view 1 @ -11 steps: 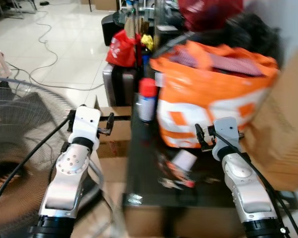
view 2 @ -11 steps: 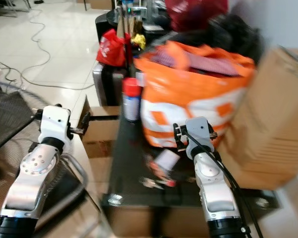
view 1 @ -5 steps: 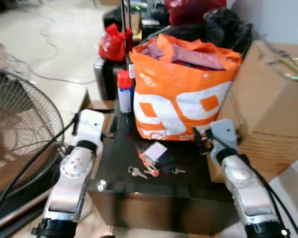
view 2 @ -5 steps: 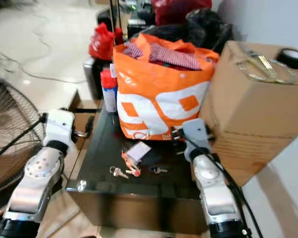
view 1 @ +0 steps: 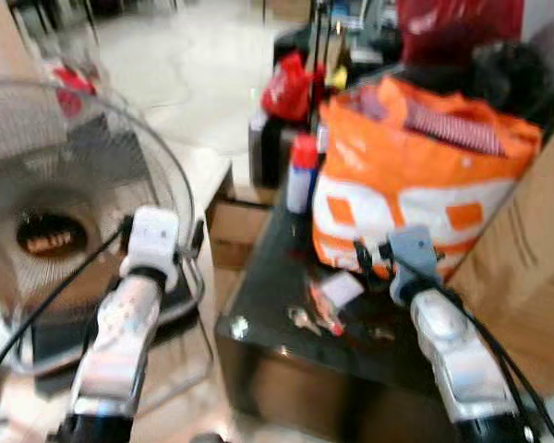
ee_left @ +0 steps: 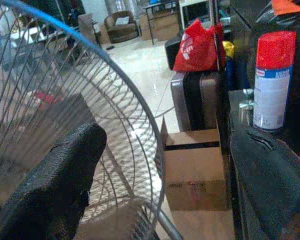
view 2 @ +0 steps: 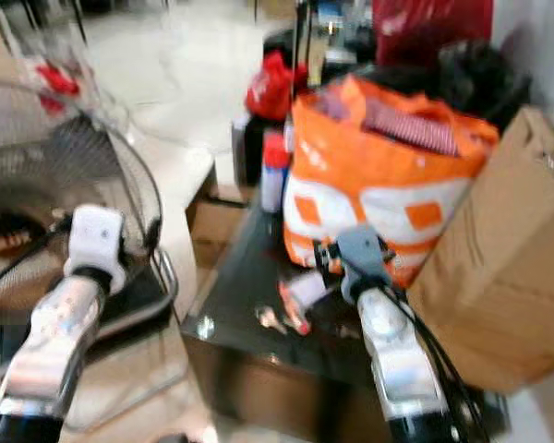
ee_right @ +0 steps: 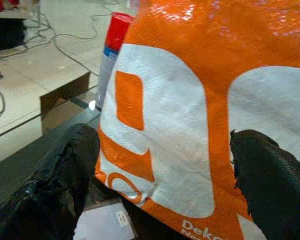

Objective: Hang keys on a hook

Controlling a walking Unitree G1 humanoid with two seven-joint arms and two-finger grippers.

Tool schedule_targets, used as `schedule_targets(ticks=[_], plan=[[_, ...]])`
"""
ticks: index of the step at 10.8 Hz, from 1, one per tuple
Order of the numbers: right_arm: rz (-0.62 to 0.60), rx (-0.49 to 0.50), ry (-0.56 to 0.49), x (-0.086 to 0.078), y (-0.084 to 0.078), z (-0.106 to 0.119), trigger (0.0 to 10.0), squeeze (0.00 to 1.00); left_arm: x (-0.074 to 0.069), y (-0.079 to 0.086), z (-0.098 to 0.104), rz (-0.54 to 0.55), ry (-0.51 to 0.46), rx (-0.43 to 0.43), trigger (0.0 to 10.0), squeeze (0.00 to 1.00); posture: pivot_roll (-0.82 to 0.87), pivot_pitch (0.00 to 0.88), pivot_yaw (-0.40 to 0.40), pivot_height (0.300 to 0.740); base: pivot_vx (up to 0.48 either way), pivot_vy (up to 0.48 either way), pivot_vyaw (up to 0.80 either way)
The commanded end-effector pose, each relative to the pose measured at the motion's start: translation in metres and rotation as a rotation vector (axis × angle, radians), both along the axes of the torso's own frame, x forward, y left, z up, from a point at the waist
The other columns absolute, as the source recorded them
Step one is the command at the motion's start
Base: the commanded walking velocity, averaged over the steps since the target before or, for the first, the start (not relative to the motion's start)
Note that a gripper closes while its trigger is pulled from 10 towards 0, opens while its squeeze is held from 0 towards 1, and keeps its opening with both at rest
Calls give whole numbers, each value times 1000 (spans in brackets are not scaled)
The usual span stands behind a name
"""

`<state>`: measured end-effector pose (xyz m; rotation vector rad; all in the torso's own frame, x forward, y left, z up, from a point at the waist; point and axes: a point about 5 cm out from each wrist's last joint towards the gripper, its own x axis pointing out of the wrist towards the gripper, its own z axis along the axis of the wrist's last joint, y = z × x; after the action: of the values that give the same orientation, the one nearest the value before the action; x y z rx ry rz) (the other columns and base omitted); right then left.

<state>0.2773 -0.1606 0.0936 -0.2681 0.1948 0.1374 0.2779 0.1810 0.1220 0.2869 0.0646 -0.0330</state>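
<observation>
A small bunch of keys (view 1: 305, 319) with a red tag (view 1: 329, 321) lies on the black table (view 1: 277, 277), beside a white card (view 1: 340, 289). My right gripper (view 1: 380, 255) hovers open just above the table, right of the keys, and faces the orange bag (ee_right: 200, 90). Its two black fingers (ee_right: 55, 180) stand wide apart with nothing between them. Left of the table, my left gripper (view 1: 160, 229) is raised in front of a fan and is also open. Its fingers (ee_left: 50, 185) hold nothing.
A large wire-guard fan (view 1: 65, 185) stands close on the left. The orange-and-white bag (view 1: 415, 194) and a red-capped spray can (view 1: 302, 171) stand at the back of the table. A big cardboard box (view 1: 526, 268) is at the right and a small one (ee_left: 195, 172) on the floor.
The camera has swung and the picture has blurred, with the fan now taking up more of the left. Both grippers stay open and the keys lie where they were.
</observation>
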Motion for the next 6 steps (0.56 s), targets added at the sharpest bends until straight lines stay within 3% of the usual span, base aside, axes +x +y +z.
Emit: schedule_targets(ticks=[1,3,5,6], plan=[[-25,-8,-4,0,-6,3,10000,1000,2,-6,3,-20,-11,1,10000,0,-31,0,-19,740,0,0,0],[-20,-15,11,0,-8,1,10000,1000,0,-8,-1,-30,12,6,10000,0,-34,0,-28,740,0,0,0],[120,-21,157,-7,-6,-14,10000,996,-4,-14,-9,-105,72,-15,10000,0,-41,0,-32,740,0,0,0],[183,-34,186,-9,-4,-18,10000,0,-6,-16,-13,-141,104,-13,10000,0,-42,0,-32,740,0,0,0]])
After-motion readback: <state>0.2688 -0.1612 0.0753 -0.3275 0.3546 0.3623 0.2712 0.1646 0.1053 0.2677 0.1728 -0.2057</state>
